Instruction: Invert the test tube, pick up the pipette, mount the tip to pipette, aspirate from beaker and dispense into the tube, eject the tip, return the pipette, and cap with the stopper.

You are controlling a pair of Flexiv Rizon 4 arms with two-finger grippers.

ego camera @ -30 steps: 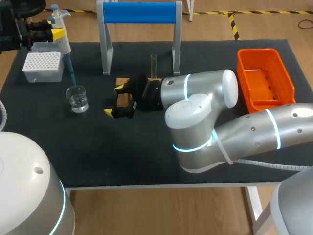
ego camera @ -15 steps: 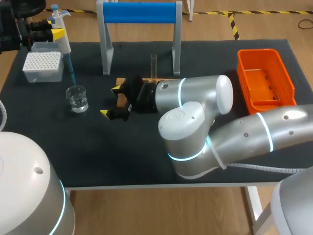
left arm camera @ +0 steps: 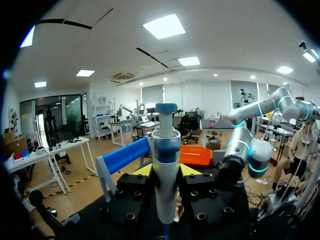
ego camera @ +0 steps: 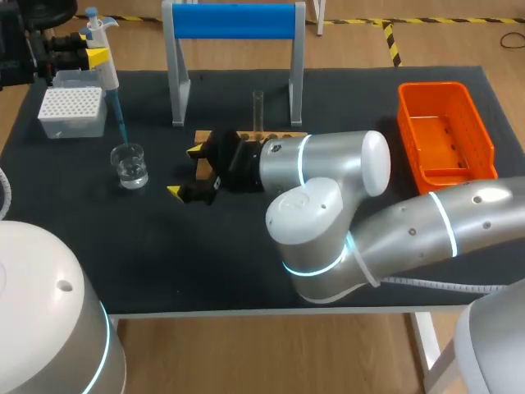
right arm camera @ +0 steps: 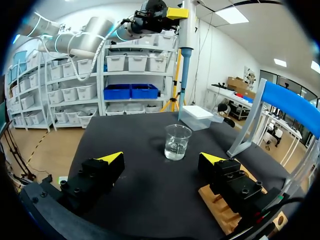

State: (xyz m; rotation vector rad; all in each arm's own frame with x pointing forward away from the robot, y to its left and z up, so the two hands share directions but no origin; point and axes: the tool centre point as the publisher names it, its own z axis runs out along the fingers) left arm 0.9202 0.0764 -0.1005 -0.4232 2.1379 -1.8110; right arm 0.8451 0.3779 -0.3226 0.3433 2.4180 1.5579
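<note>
Our left gripper (left arm camera: 165, 171) pinches the pipette (ego camera: 107, 74), its tip over the beaker (ego camera: 130, 164). Our right gripper (ego camera: 186, 170) hangs spread wide beside the wooden rack (ego camera: 283, 135) holding the upright test tube (ego camera: 257, 107).
</note>
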